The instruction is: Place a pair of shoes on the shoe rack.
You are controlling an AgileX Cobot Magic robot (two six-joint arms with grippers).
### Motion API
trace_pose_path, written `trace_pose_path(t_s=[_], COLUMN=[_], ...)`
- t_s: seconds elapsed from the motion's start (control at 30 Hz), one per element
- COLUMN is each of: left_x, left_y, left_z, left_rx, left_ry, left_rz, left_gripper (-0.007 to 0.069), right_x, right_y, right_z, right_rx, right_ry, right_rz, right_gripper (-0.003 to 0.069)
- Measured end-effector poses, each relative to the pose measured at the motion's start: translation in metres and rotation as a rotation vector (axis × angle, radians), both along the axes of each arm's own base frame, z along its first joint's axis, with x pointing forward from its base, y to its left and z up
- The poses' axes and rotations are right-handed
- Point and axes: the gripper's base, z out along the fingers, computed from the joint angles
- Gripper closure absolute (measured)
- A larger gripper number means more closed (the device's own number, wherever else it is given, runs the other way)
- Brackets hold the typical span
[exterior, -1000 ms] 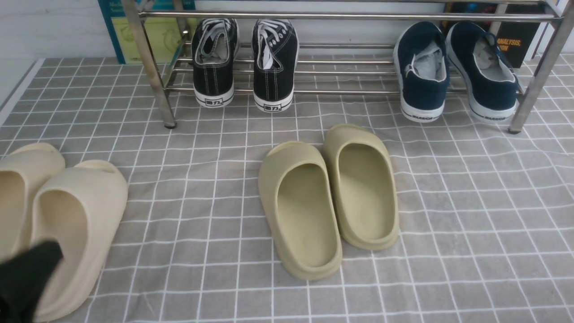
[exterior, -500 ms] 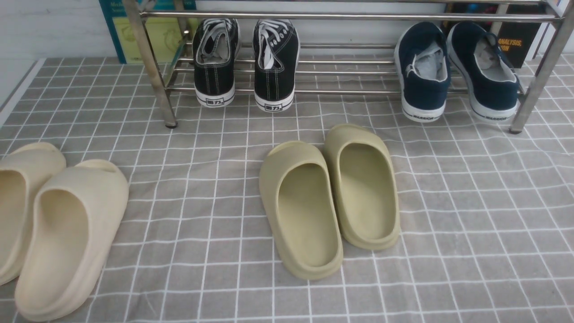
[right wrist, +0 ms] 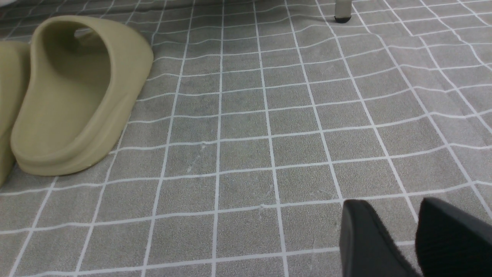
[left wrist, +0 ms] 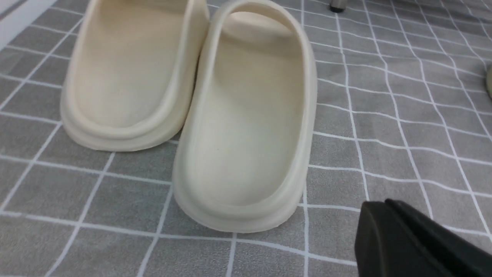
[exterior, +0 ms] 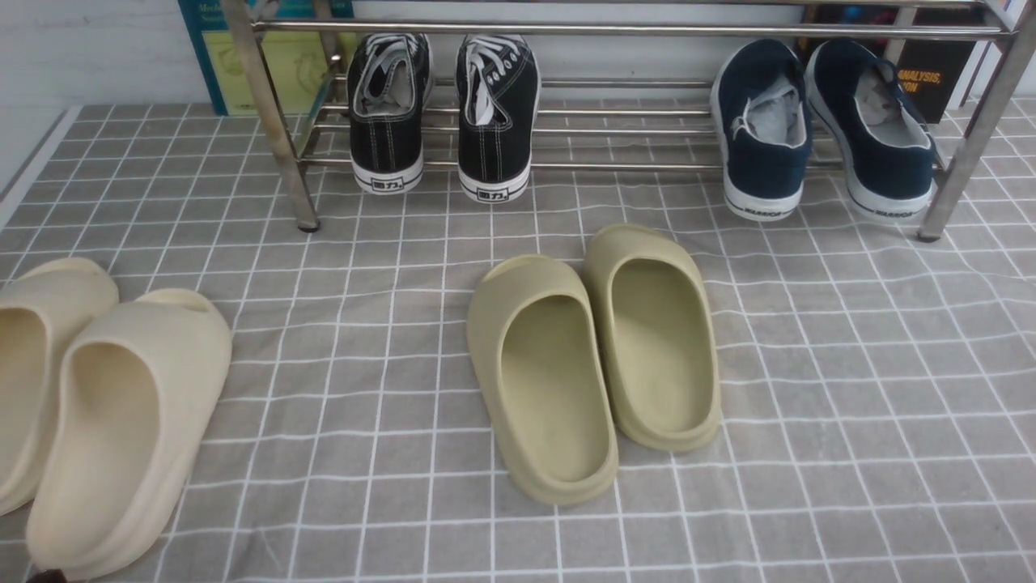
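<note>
Two black canvas sneakers with white laces, the pair of shoes (exterior: 441, 113), stand side by side on the lower bars of the steel shoe rack (exterior: 615, 29), heels toward me. My left gripper (left wrist: 378, 209) is shut with nothing in it, hovering over the cloth just beside the heel of a cream slide (left wrist: 246, 127). Only a dark sliver of the left gripper (exterior: 44, 576) shows in the front view. My right gripper (right wrist: 396, 215) stands open and empty low over bare cloth, far from the rack; it is outside the front view.
Navy sneakers (exterior: 825, 129) sit on the rack's right end. Olive slides (exterior: 595, 356) lie mid-floor, cream slides (exterior: 89, 405) at the near left. Rack legs (exterior: 279, 138) stand on the grey checked cloth (exterior: 850, 389); books lean behind.
My left gripper, which covered the near cream slide's heel a second ago, has drawn back almost wholly out of the front view. The shoes and slides have not moved.
</note>
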Motion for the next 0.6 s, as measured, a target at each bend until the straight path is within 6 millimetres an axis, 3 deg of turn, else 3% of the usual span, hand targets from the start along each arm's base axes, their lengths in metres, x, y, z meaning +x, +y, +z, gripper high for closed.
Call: trace_pose_path(t_s=[0.37,0.6], left_x=[-0.0007,-0.0009], left_y=[-0.0085,-0.0096], left_z=[-0.0003,-0.0003], left_rx=[0.023,0.023], left_ry=[0.003,0.003], left_rz=[-0.170,-0.192], left_gripper=[0.0638,0.0638], right_x=[0.0000,0.0000], right_y=[0.0000,0.0000], right_z=[0.0000,0.0000], right_rx=[0.000,0.000], right_ry=[0.000,0.000], right_rz=[0.000,0.000], right_gripper=[0.0420,0.0420])
